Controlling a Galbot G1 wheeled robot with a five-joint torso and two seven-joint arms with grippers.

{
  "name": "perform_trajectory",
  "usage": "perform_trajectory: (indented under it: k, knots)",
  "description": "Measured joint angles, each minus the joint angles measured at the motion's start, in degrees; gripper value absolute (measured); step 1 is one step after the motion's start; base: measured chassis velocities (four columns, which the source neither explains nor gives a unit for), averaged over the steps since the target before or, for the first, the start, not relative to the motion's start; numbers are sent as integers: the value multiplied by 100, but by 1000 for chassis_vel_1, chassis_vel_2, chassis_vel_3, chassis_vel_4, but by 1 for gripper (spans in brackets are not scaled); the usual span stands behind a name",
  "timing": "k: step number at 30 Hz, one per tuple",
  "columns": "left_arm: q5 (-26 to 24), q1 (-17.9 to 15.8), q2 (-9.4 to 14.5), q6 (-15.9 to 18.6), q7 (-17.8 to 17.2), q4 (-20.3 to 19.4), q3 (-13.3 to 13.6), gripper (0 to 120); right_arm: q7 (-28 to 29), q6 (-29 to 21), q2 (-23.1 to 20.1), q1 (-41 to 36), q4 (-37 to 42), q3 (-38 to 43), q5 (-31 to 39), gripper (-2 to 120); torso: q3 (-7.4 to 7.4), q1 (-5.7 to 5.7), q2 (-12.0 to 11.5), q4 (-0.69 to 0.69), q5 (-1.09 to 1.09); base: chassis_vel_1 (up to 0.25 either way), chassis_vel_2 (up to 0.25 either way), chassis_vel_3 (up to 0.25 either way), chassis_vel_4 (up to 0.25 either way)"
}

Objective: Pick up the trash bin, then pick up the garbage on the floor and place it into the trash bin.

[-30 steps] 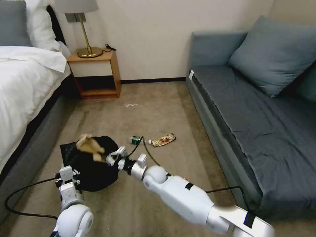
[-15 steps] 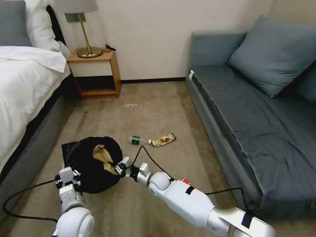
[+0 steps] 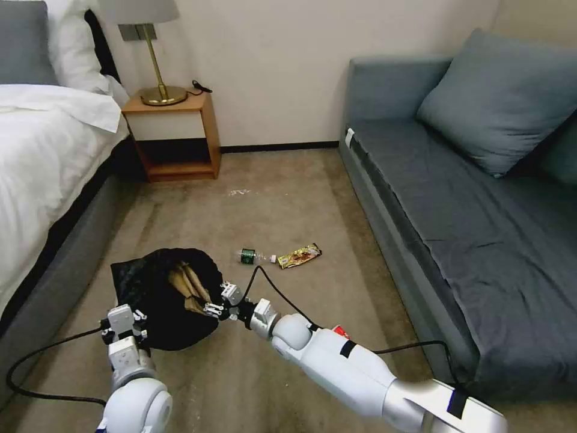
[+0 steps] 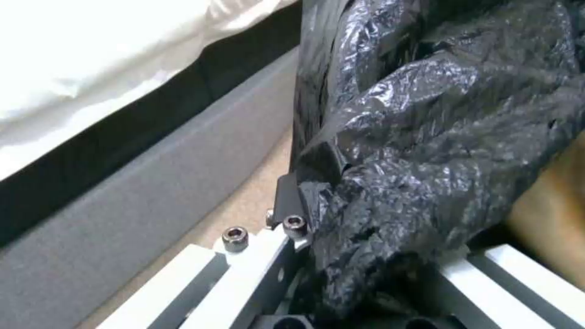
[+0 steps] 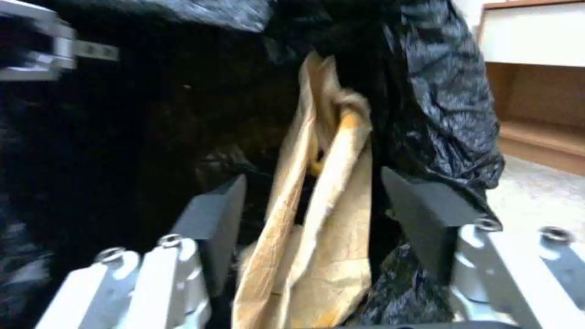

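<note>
My right gripper [image 3: 216, 302] stood open at the trash bin [image 3: 162, 300] mouth, the brown paper bag [image 3: 187, 284] between its jaws; my left gripper [image 4: 341, 256] clamped the rim.

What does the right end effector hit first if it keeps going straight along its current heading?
Most likely the crumpled brown paper bag, which sits between the open fingers of the right end effector inside the trash bin. Behind it comes the bin's black liner; depth between them is unclear.

Trash bin [image 3: 162, 300]: black-bag-lined, mouth open. Crumpled brown paper bag [image 3: 187, 284] inside. Bottle [image 3: 255, 257], gold wrapper [image 3: 299, 256] on floor beyond bin.
</note>
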Motion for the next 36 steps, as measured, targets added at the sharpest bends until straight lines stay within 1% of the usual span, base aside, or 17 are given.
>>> perform_trajectory:
  k: [1,2,5,6,8,10,11,14,15,16,20,21,25,26,28,32,36]
  knots:
    - [0,0,0,0,0,0,0,3,0,0,0,0,0,0,0,64,0,0,0,0,0,0,0,0,0]
    - [-1,-6,-1,0,-4,16,-1,3,-72,47,-44,-13,57,25,6,72,0,0,0,0,0,0,0,0,0]
    - [-1,-23,-7,0,-14,40,-7,3,-114,108,-252,-75,323,50,13,85,0,0,0,1,1,0,0,0,0]
    - [-1,-23,-7,0,-14,40,-7,3,-114,108,-252,-75,323,50,13,85,0,0,0,1,1,0,0,0,0]
    - [0,-61,-5,3,-19,67,-23,3,-165,84,-570,-126,619,54,8,94,0,0,0,2,2,0,0,0,0]
    - [26,-103,4,6,-25,105,-37,3,-330,-36,-981,-178,867,88,41,99,0,0,0,1,1,0,0,0,0]
    - [26,-103,4,6,-25,105,-37,3,-330,-36,-981,-178,867,88,41,99,0,0,0,1,1,0,0,0,0]
    - [88,-134,9,8,-31,158,-39,3,-1079,-329,-1673,-321,1062,420,79,100,0,0,0,-1,2,0,0,0,0]
    - [111,-135,1,8,-33,168,-37,3,-1403,-412,-1829,-366,1055,579,34,100,0,0,0,-2,2,0,0,0,0]
    - [111,-135,1,8,-33,168,-37,3,-1403,-412,-1829,-366,1055,579,34,100,0,0,0,-2,2,0,0,0,0]
    - [201,-129,-40,8,-34,218,-9,3,-3013,-861,-2323,-621,764,1603,-606,100,0,0,0,-1,3,0,0,0,0]
    - [201,-129,-40,8,-34,218,-9,3,-3013,-861,-2323,-621,764,1603,-606,100,0,0,0,-1,3,0,0,0,0]
    - [262,-159,-92,23,-34,281,15,3,-4356,-1164,-2549,-864,443,2379,-1206,100,0,0,0,-2,2,0,0,0,0]
    - [262,-159,-92,23,-34,281,15,3,-4356,-1164,-2549,-864,443,2379,-1206,100,0,0,0,-2,2,0,0,0,0]
    - [283,-191,-114,54,-34,300,39,3,-4824,-1187,-2541,-944,247,2782,-1632,100,0,0,0,0,1,0,0,0,0]
    - [304,-224,-134,92,-34,320,76,3,-4974,-1076,-2450,-985,-64,2995,-1920,100,0,0,0,-1,3,0,0,0,0]
    - [309,-254,-149,96,-34,395,77,3,-4958,-746,-2145,-843,-757,3213,-2260,100,0,0,0,1,1,0,0,0,0]
